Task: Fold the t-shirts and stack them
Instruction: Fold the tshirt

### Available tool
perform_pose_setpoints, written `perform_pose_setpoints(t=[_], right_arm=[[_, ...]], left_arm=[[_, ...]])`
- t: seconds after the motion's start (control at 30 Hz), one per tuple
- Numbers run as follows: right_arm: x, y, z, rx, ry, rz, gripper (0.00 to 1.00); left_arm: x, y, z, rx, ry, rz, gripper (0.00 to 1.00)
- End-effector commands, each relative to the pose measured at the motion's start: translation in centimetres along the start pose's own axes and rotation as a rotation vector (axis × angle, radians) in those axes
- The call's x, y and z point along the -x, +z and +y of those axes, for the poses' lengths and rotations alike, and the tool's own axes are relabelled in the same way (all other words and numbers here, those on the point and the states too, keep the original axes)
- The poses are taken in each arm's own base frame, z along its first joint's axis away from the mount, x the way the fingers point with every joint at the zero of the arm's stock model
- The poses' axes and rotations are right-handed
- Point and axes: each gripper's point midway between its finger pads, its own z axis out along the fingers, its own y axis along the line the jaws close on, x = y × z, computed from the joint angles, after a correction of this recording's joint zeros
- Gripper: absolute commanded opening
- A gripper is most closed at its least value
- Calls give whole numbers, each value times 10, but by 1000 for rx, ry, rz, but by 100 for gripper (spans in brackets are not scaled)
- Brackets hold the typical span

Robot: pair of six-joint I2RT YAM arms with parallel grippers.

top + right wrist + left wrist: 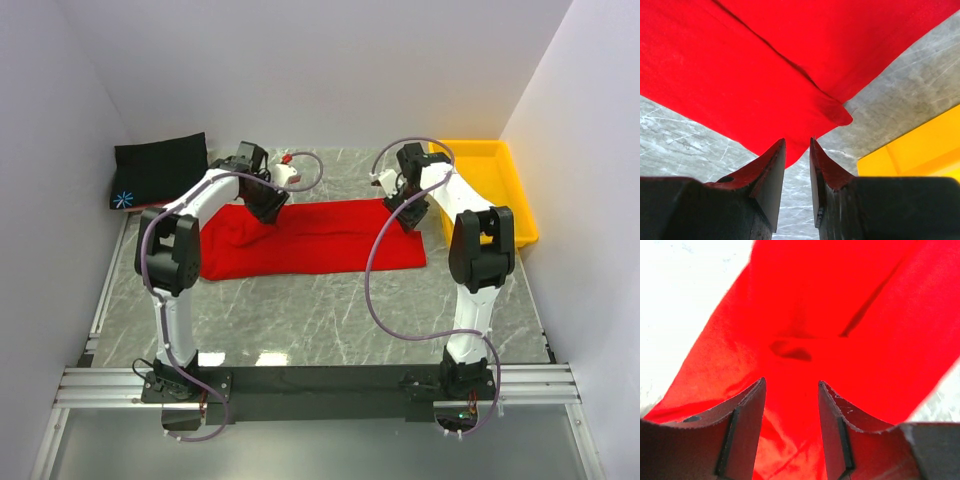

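Plain white walls (330,60) close in three sides of a brightly lit grey marble-patterned surface (320,310), with a silver metal rail (110,385) along its near edge.

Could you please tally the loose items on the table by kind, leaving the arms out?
t-shirts: 3 (two red t-shirts, black t-shirt)
yellow tray: 1
total: 4

No readable text; only a starburst mark (123,198) on the black t-shirt (160,166).
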Motion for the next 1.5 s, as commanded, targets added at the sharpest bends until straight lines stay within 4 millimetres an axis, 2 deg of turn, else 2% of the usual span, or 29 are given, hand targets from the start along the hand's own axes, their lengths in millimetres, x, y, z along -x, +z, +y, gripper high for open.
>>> perform_pose_setpoints(t=[0.0,0.13,0.2,0.3,0.43,0.53,0.57,0.77,0.9,0.93,1.0,1.03,1.17,1.2,1.27,1.3,1.37,1.47], right_arm=[[4,-21,-6,-39,16,-55,33],[3,-20,-9,-48,22,-55,33],[2,-20,-8,-48,21,-51,33],[2,-19,-8,-50,24,-50,33],[2,-18,-8,-44,27,-45,33],[2,-19,-9,-45,27,-46,33],[3,-19,-8,-44,24,-45,33],[-2,-18,-8,-46,24,-33,33],[-3,-16,-6,-38,18,-27,33],[-2,-17,-7,-39,18,-29,33],[-1,-15,-7,-34,20,-26,33],[2,-18,-8,-36,18,-33,33],[6,-16,-11,-25,18,-30,35],[12,-20,-13,-32,14,-43,34],[15,-16,-15,-23,17,-40,35],[24,-20,-19,-32,22,-62,34],[30,-11,-21,-15,32,-55,33],[42,-2,-25,10,44,-58,30]], left_arm=[[17,5,14,64,-46,-30,52],[14,16,12,84,-45,1,50],[10,20,15,95,-54,15,44],[15,18,16,98,-49,-7,29],[33,6,10,81,-12,-89,11],[37,1,4,58,9,-119,6],[37,0,1,45,15,-124,2],[36,-5,-27,-95,80,-149,1],[16,-3,-44,-185,141,-97,1],[10,1,-45,-193,135,-76,4],[-1,5,-50,-225,130,-34,19],[-4,8,-50,-235,134,-23,36],[2,-2,-41,-193,120,-51,59],[9,-11,-37,-179,114,-75,61],[9,-23,-28,-169,48,-87,61],[11,-30,-22,-151,20,-100,61],[8,-39,-4,-95,-79,-116,59],[-7,-43,13,-18,-191,-93,57]])
